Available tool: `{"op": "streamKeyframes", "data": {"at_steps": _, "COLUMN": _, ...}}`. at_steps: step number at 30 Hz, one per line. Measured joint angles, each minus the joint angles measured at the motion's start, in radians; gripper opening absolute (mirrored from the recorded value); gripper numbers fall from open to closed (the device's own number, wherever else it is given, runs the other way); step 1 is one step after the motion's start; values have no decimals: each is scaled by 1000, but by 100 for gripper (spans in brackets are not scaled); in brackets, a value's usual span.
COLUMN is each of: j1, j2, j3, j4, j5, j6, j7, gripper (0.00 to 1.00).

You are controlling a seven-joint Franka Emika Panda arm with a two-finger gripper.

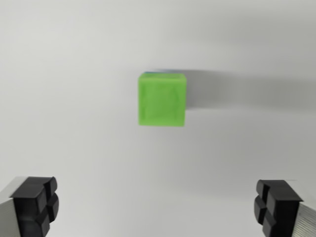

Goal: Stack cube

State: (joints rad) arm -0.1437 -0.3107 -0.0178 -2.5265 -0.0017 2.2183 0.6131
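Scene: a plain white counter (74,74) fills the wrist view; one green cube (162,99) sits on or above it, a little above the picture's centre, slightly blurred
Green cube: seen from above, top face square to the camera; it throws a long soft shadow toward 3 o'clock
Blue edge: a thin sliver of blue (165,72) shows along the cube's 12 o'clock edge; judged to be a second cube directly beneath, though too little shows to be sure
Gripper: the gripper (158,207) has its two black pads at the bottom corners, one at 7 o'clock, one at 5 o'clock; the jaws stand wide apart and hold nothing
Gripper to cube: the cube lies toward 12 o'clock from the midpoint between the pads, well clear of both; no contact
Step in hand: if the blue sliver is a lower cube, the stack looks made and the arm is standing off above it; if not, this is the approach before a grasp; I cannot tell which from this view alone
Next move, stack made: lift straight away without brushing the green cube; the alignment looks close, with only the 12 o'clock edge showing offset
Next move, approach: bring the pads toward 12 o'clock until the cube sits between them, then descend and close on two opposite faces
Risk: a sideways nudge could slide the upper cube off its base
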Motion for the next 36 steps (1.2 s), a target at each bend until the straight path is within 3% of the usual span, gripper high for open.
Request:
{"op": "streamKeyframes", "data": {"at_steps": 20, "j1": 0, "j2": -70, "j3": 0, "j4": 105, "j5": 0, "j6": -175, "j7": 0, "gripper": 100}}
{"op": "streamKeyframes", "data": {"at_steps": 36, "j1": 0, "j2": -82, "j3": 0, "j4": 140, "j5": 0, "j6": -222, "j7": 0, "gripper": 100}}
